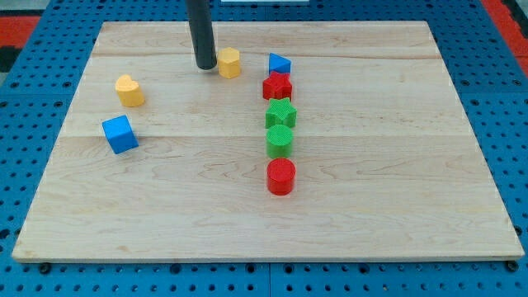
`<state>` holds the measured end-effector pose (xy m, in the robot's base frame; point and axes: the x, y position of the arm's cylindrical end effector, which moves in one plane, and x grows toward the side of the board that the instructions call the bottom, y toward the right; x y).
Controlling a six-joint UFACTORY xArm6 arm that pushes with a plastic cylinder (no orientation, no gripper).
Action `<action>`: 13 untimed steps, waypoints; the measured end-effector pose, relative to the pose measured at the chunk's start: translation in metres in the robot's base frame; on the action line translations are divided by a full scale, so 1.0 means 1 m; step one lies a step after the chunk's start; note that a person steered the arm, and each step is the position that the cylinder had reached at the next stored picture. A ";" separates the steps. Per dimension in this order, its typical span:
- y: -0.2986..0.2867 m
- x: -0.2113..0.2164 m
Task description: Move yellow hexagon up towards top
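The yellow hexagon (pixel 229 62) sits near the view's top of the wooden board (pixel 396 214), left of centre. My tip (pixel 205 66) rests on the board just to the hexagon's left, almost touching it. The dark rod rises from there out of the view's top. A second yellow block, heart-shaped (pixel 129 90), lies further to the view's left.
A blue cube (pixel 120 134) lies at the left. A column runs down the middle: blue triangle (pixel 280 63), red star (pixel 277 86), green star (pixel 280 113), green cylinder (pixel 280 141), red cylinder (pixel 281 176). Blue pegboard surrounds the board.
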<state>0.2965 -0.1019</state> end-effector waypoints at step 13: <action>0.005 0.141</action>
<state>0.4378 -0.0967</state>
